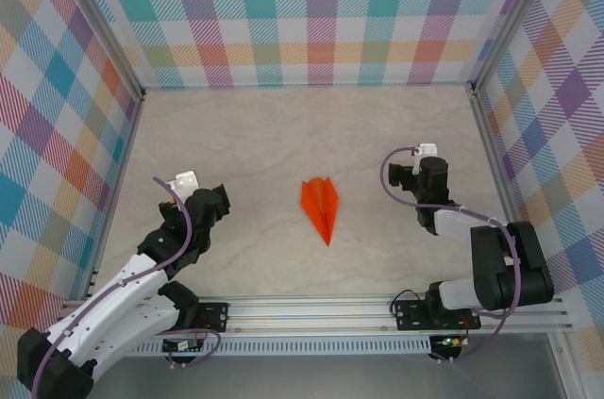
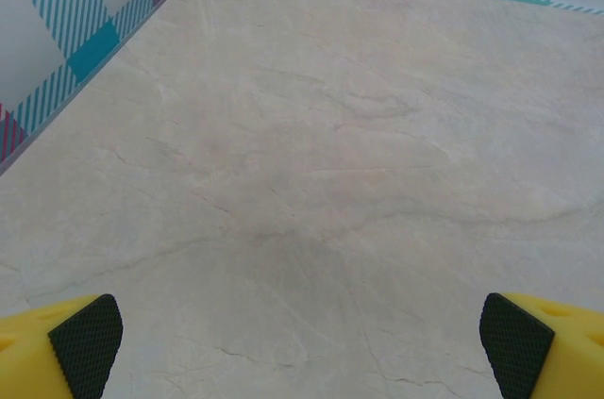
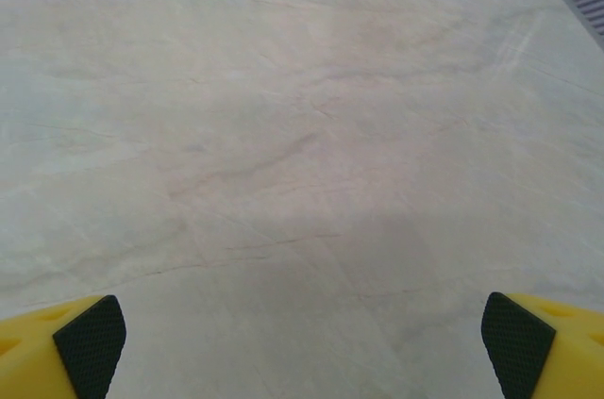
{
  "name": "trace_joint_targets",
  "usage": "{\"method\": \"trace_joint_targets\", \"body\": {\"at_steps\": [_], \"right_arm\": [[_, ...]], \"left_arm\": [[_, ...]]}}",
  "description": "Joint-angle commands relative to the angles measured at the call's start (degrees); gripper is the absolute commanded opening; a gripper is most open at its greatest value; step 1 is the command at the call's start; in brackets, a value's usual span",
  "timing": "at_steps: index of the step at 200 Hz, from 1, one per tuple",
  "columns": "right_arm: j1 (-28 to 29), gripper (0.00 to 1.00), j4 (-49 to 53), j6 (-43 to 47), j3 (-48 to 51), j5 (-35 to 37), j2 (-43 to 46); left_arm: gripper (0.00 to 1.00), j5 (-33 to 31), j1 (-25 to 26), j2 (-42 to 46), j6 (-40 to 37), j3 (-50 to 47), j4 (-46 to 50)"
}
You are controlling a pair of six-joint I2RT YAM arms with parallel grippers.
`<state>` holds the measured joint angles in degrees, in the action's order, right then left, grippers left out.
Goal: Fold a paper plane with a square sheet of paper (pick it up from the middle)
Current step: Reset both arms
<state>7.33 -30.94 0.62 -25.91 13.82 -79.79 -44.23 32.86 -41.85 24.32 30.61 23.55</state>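
The square sheet of paper lies folded into a slim orange paper plane [image 1: 321, 207] in the middle of the table. It rests flat, its sharp nose pointing toward the near edge. My left gripper [image 1: 219, 201] sits to the plane's left, well apart from it. In the left wrist view the left gripper [image 2: 302, 347] is open, with bare table between its yellow fingers [image 2: 71, 342]. My right gripper [image 1: 406, 173] is to the plane's right, also apart from it. The right wrist view has the right gripper [image 3: 304, 347] open over bare table, nothing between its fingers [image 3: 528, 342].
The beige marble-patterned table [image 1: 283, 135] is walled on three sides by checkered panels [image 1: 311, 12]. A metal rail [image 1: 321, 309] along the near edge carries both arm bases.
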Motion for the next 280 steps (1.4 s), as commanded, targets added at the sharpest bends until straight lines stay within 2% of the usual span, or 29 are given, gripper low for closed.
{"method": "trace_joint_targets", "body": {"at_steps": [1,41,71,78,83,93,98,107,140,184,198,216,231,243,251,259,280], "right_arm": [[-1.46,1.00,-12.07,1.85,1.11,-5.72,-4.79],[-5.69,1.00,-9.85,-2.98,-0.18,-7.40,-5.99],[-5.82,1.00,-10.27,-2.65,0.19,-7.86,-5.90],[-5.82,1.00,-13.43,-1.68,1.44,-10.02,-6.72],[-5.76,1.00,-19.22,-0.75,3.31,-11.26,-8.20],[-4.46,1.00,-17.07,-0.19,3.77,-9.29,-7.05],[-4.27,1.00,-19.11,-0.07,3.92,-9.04,-7.65],[-4.41,1.00,-16.27,-0.81,3.04,-8.32,-7.40],[-5.37,1.00,-16.85,-2.21,2.88,-7.41,-7.83],[-5.31,1.00,-16.64,-2.29,2.88,-7.36,-7.61],[-5.36,1.00,-16.68,-2.22,2.88,-7.34,-7.71],[-5.32,1.00,-16.70,-2.32,2.88,-7.36,-7.67],[-5.36,1.00,-16.70,-2.29,2.93,-7.40,-7.67],[-5.39,1.00,-16.70,-2.25,2.89,-7.37,-7.65],[-5.36,1.00,-16.74,-2.29,2.93,-7.32,-7.68],[-5.32,1.00,-16.69,-2.29,2.88,-7.32,-7.66],[-5.32,1.00,-16.70,-2.29,2.88,-7.32,-7.64]], "left_arm": [[1.00,-3.83,-1.42,0.90,-1.74,-0.95,-2.08],[1.00,-4.52,-4.12,0.72,-4.91,-3.33,-7.08],[1.00,-5.30,-7.59,-1.43,-8.96,-6.57,-17.28],[1.00,-4.82,-8.77,-2.43,-10.00,-7.06,-19.23],[1.00,-4.22,-9.78,-3.41,-10.53,-7.27,-20.44],[1.00,-2.12,-11.67,-5.26,-11.93,-7.69,-23.13],[1.00,-0.85,-12.46,-6.32,-12.61,-7.88,-24.52],[1.00,0.76,-13.93,-8.59,-13.45,-8.11,-27.08],[1.00,5.45,-17.83,-18.24,-17.53,-9.87,-41.00],[1.00,17.46,-22.21,-33.94,-21.45,-9.92,-61.23],[1.00,20.93,-22.62,-37.19,-25.50,-10.02,-67.50],[1.00,25.27,-25.69,-42.33,-24.03,-10.65,-72.68],[1.00,28.69,-26.89,-48.51,-24.55,-12.22,-82.33],[1.00,32.60,-27.76,-46.78,-24.41,-10.30,-75.46],[1.00,32.01,-28.68,-48.17,-23.17,-9.38,-75.90],[1.00,31.61,-28.99,-47.38,-22.56,-8.01,-71.74],[1.00,31.25,-28.79,-47.85,-22.94,-8.27,-73.17]]}}
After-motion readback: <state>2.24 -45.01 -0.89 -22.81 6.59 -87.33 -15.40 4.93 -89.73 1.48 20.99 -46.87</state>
